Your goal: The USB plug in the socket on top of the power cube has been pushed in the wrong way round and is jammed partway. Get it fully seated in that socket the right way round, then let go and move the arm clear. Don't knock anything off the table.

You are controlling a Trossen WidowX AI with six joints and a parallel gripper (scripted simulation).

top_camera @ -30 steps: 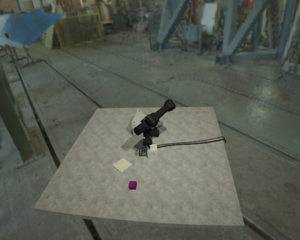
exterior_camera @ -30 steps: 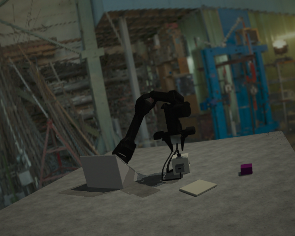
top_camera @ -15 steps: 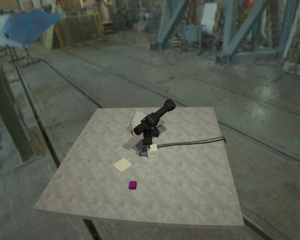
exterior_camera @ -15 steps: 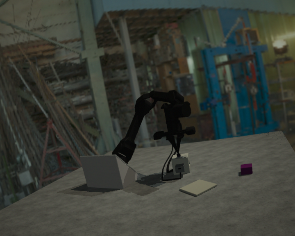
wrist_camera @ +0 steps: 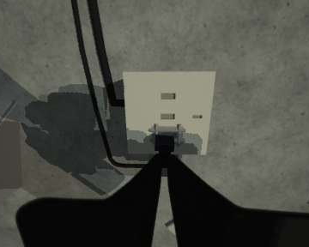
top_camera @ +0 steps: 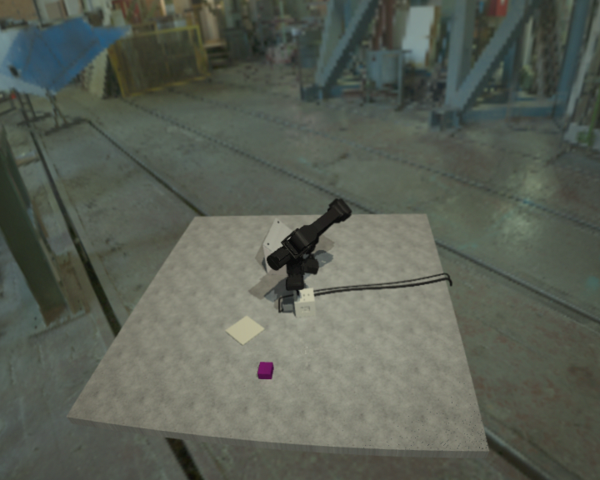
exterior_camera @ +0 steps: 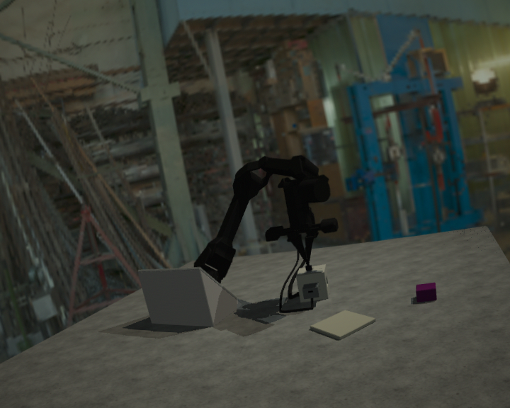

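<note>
The off-white power cube [top_camera: 305,306] [exterior_camera: 322,280] [wrist_camera: 144,92] stands on the table, with several slots in its top. The black USB plug [exterior_camera: 308,268] [wrist_camera: 164,142] stands upright at the top face's near edge in the wrist view, with grey metal around its base. How deep it sits and which way round it is cannot be told. My gripper [exterior_camera: 308,262] [wrist_camera: 164,159] points down from above, its fingertips together, shut on the black plug. The fingers hide part of the plug. In the top view the arm hides the plug.
Two black cables [top_camera: 377,285] [wrist_camera: 95,43] run beside the cube, one bending round to its grey-fitted side. A cream pad [top_camera: 244,330] [exterior_camera: 343,324] and a magenta block [top_camera: 265,370] [exterior_camera: 426,292] lie on the table. A pale wedge-shaped box [top_camera: 274,237] [exterior_camera: 180,296] stands near the arm's base.
</note>
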